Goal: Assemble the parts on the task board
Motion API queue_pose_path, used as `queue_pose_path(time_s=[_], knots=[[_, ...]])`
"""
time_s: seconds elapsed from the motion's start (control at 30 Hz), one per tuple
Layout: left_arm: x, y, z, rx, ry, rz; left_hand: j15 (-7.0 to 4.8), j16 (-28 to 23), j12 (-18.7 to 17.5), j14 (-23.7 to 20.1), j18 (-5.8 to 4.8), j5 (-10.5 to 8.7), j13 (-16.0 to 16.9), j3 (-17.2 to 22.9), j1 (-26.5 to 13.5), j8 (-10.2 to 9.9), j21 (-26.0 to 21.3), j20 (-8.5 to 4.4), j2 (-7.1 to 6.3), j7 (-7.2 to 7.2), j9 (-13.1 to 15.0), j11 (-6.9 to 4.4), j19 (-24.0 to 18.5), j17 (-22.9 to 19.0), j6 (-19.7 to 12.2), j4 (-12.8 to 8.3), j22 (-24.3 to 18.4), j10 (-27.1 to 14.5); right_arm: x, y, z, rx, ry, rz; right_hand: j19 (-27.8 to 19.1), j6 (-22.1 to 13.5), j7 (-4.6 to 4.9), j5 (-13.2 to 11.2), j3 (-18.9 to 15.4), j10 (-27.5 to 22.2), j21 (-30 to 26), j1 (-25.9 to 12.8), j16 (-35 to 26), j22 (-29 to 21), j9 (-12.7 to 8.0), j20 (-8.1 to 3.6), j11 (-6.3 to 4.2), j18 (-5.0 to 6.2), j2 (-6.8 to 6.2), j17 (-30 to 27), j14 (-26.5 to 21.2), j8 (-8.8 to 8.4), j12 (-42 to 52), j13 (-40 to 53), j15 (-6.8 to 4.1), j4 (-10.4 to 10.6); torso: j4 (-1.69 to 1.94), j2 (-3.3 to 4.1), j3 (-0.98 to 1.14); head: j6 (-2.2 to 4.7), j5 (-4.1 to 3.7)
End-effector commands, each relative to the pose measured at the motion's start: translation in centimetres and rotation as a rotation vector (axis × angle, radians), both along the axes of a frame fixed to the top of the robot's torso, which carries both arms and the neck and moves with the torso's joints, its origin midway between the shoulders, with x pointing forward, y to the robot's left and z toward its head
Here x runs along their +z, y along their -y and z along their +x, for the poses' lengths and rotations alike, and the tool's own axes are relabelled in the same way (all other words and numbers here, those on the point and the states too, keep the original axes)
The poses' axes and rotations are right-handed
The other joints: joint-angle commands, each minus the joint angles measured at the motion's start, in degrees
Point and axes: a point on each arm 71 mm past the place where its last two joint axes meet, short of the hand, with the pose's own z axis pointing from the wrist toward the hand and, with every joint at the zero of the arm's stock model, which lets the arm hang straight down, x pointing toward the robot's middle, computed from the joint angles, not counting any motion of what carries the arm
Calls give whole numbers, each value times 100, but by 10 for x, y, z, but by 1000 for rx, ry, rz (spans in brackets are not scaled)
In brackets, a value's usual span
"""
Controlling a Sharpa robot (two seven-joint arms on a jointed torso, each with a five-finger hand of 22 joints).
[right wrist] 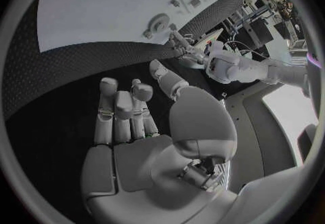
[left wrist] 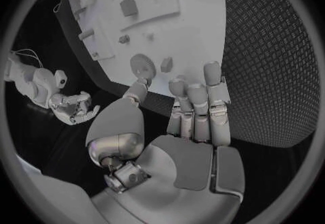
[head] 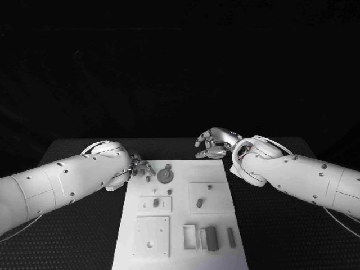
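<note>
Flat white task board [head: 220, 225] mid-table on black woven matting, round disc part [head: 163, 176] near its far corner, my left hand [head: 136, 169] just beside that disc, fingers spread, empty, my right hand [head: 216, 143] beyond the board's far edge, fingers loosely curled, holding nothing, small recessed parts hard to make out.

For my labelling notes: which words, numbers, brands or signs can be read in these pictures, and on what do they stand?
None can be read: the task board, its parts, the left hand and the right hand show no readable text or sign.
</note>
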Motion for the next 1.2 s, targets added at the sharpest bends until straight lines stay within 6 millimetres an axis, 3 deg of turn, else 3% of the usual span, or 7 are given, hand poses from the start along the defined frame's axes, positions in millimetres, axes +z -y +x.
queue_pose_path(time_s=[0.03,0.37,0.77,1.0,1.03,1.07,1.2], knots=[[-4,3,-2,-31,-32,22,14,40,31,2,105,-12,8,17,-35,15,-4,32,-12,50,-17,14,-3,-2,8,27,90,-8,0,-2,0,12,0,-2,17,13,35,35,-32,31,-39,-61,-17,87,-10,41,10,90,3,-9,19,-30,-31,-7,19,8,-8,-1,1,-6,4],[-11,4,-3,-36,-49,39,-12,70,71,10,109,7,0,82,31,70,10,29,169,15,-102,-19,11,-11,141,27,111,-4,0,-2,0,12,-1,-2,18,13,36,35,-31,31,-39,-63,-17,88,-10,40,11,90,4,-9,20,-31,-30,-8,20,7,-12,1,2,-11,-5],[-11,5,-2,-38,-36,28,-44,108,112,32,90,44,-26,89,121,147,42,13,509,-27,-229,-58,22,-32,315,-34,125,21,0,-2,0,12,-2,-3,19,13,36,35,-30,32,-39,-64,-16,88,-10,40,11,90,5,-10,21,-32,-29,-8,20,7,-11,-1,7,-20,-13],[-12,6,-2,-33,-45,17,-54,121,126,39,77,46,-49,79,177,175,59,2,789,-38,-307,-69,18,-51,365,-86,126,29,0,-2,0,12,-2,-2,20,14,36,35,-29,33,-39,-64,-16,88,-10,39,11,90,5,-10,22,-33,-28,-9,20,6,-9,-1,10,-22,-9],[-12,6,-2,-34,-48,16,-57,123,127,40,81,-18,-54,127,233,182,63,-6,786,-43,-321,-72,21,-55,375,-92,125,30,0,-2,0,12,-2,-3,21,14,35,35,-28,33,-39,-63,-15,88,-10,39,11,90,5,-10,22,-33,-28,-9,20,6,-9,-1,11,-20,-8],[-12,6,-3,-35,-50,16,-58,124,127,42,72,-25,-65,323,308,195,69,-3,669,-43,-343,-73,41,-65,391,42,116,35,0,-2,0,12,-2,-3,21,14,35,35,-28,34,-39,-63,-15,88,-10,39,11,90,6,-10,22,-33,-28,-9,20,6,-9,-2,11,-21,-8],[-12,5,-2,-32,-46,11,-62,139,139,51,64,-26,-73,501,412,232,80,-7,695,-51,-363,-81,46,-70,439,134,122,48,0,-1,0,11,-1,-2,21,14,35,35,-28,34,-39,-64,-15,88,-10,39,11,90,5,-10,22,-33,-28,-9,20,6,-7,-2,8,7,-35]])
